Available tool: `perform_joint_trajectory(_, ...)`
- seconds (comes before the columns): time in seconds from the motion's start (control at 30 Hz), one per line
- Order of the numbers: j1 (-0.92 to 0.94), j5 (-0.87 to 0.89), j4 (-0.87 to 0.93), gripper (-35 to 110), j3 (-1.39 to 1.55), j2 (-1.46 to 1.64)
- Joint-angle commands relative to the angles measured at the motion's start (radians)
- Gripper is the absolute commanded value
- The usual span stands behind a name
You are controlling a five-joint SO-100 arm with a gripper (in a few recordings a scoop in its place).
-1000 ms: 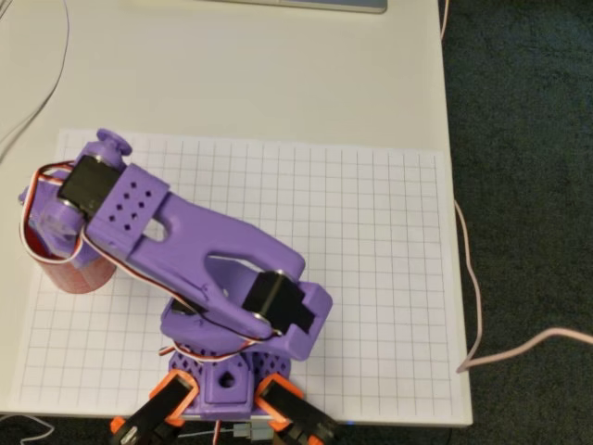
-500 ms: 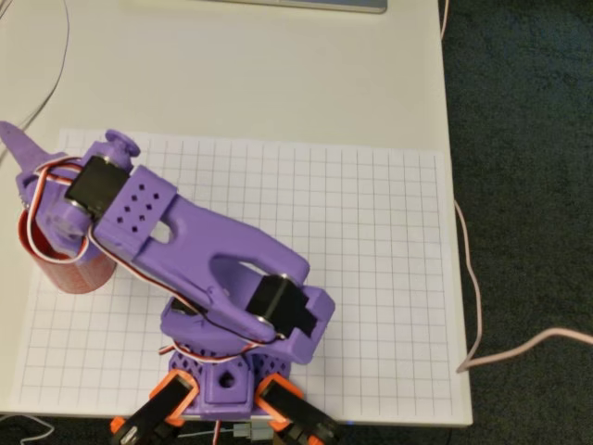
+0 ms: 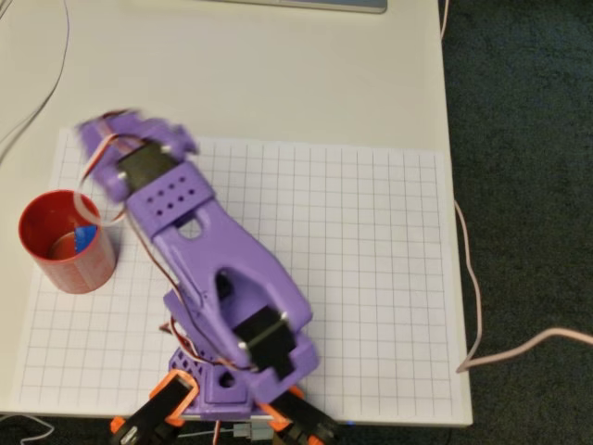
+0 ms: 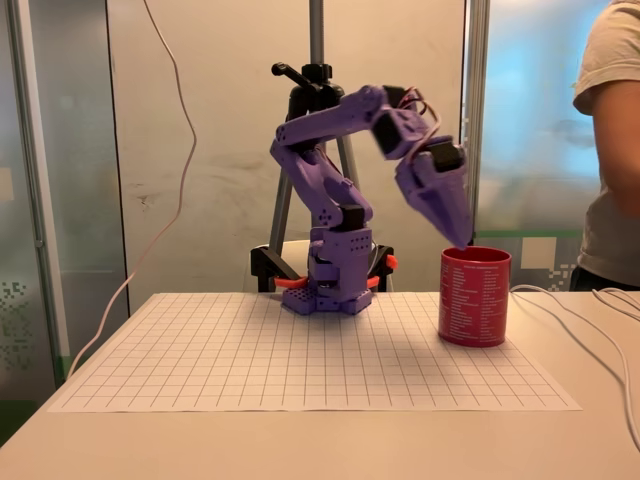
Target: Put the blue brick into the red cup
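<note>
Judging from the brick (image 3: 84,235) lying inside the cup (image 3: 57,269) at nine o'clock of the grid sheet (image 3: 371,278), the drop is taken as done, only retreat is called for, and the gripper (image 4: 455,232), above the rim, is seen with fingers together.

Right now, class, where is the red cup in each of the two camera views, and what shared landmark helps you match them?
Overhead view: the red cup stands at the left edge of the grid sheet, with the blue brick inside.
Fixed view: the red cup stands right of centre on the grid sheet, just under the gripper.
Shared landmark: the purple arm's base with its orange clamps.
</note>
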Motion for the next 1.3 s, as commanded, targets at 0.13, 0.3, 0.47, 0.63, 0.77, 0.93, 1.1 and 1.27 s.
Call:
perform_joint_trajectory(0.13,0.538,-0.052,-0.126,0,-0.054,0.199)
perform_joint_trajectory(0.3,0.566,-0.120,-0.084,0,-0.023,0.508)
perform_joint_trajectory(0.47,0.548,-0.186,-0.055,0,0.066,0.713)
perform_joint_trajectory(0.63,0.503,-0.175,-0.018,0,0.164,0.753)
perform_joint_trajectory(0.77,0.453,-0.186,-0.041,0,0.327,0.753)
perform_joint_trajectory(0.93,0.436,-0.153,-0.028,0,0.515,0.753)
perform_joint_trajectory(1.1,0.436,-0.144,-0.026,0,0.652,0.753)
perform_joint_trajectory(1.27,0.434,-0.141,-0.041,0,0.730,0.753)
